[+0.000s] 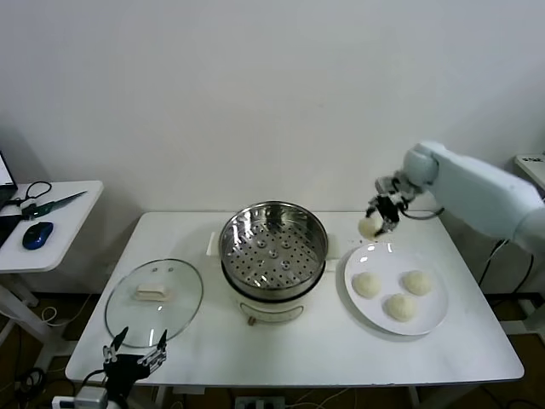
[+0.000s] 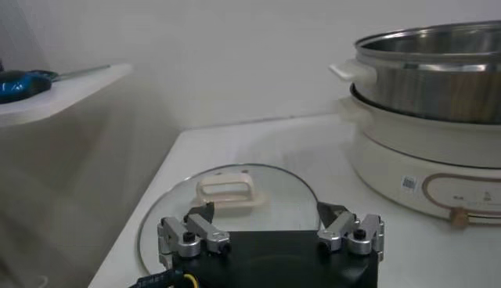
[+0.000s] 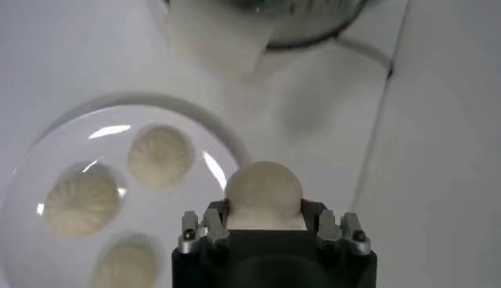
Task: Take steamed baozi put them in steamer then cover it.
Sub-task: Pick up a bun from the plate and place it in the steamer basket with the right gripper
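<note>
R gripper is clamped on one baozi, held in the air between the steamer and the white plate, above the plate's far rim. 3 other buns lie on the plate. Steamer is uncovered w/ an empty perforated tray; glass lid lies flat on the table to its left. L gripper sits idle at the near table edge by the lid, fingers apart.

The steamer is shiny polished steel on a glossy white plastic base. The lid near the desk's left edge is clear glass. The baozi look smooth, matt dough on a glossy white plate.
</note>
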`<state>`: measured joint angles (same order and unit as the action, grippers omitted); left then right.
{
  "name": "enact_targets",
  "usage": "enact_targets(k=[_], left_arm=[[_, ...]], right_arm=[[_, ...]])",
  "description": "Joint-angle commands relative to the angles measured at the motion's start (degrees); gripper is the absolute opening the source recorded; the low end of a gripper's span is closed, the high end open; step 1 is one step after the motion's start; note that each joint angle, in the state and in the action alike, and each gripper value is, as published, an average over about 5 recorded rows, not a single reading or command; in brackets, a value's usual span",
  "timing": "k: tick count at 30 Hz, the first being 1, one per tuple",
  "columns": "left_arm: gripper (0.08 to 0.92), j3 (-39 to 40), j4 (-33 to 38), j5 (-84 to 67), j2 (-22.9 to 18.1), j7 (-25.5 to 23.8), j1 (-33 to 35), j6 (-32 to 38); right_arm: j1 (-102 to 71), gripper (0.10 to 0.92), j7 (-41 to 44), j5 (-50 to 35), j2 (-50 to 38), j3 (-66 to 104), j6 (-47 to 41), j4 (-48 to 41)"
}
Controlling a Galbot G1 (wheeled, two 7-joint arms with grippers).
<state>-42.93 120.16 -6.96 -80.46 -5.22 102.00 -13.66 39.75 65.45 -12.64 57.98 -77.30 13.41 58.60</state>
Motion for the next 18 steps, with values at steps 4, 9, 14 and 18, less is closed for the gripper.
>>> enact_targets(k=[4, 9, 14, 18], left_arm=[[0.823, -0.8, 0.69, -0.2, -0.03, 0.0, -0.2, -0.14], [0.823, -1.27, 1.53, -0.45, -0.35, 0.01, -0.24, -0.42], [0.823, -1.11, 2.05, -0.4, -0.65, -0.01, 0.0, -0.53], [0.823, -0.89, 1.88, -0.2, -0.6, -0.01, 0.12, -0.48]], right_arm=[[16.47, 0.628, -2.47, 3.77, 15.09, -9.04, 24.31, 16.59], [6.66, 0.628, -5.17, 15.27, 17.39, -5.12, 27.08, 13.63], [-3.55, 0.627, -8.28, 26.63, 17.4, -0.57, 28.14, 8.51], [-11.16, 0.625, -11.59, 33.41, 17.77, 4.78, 28.67, 1.81]])
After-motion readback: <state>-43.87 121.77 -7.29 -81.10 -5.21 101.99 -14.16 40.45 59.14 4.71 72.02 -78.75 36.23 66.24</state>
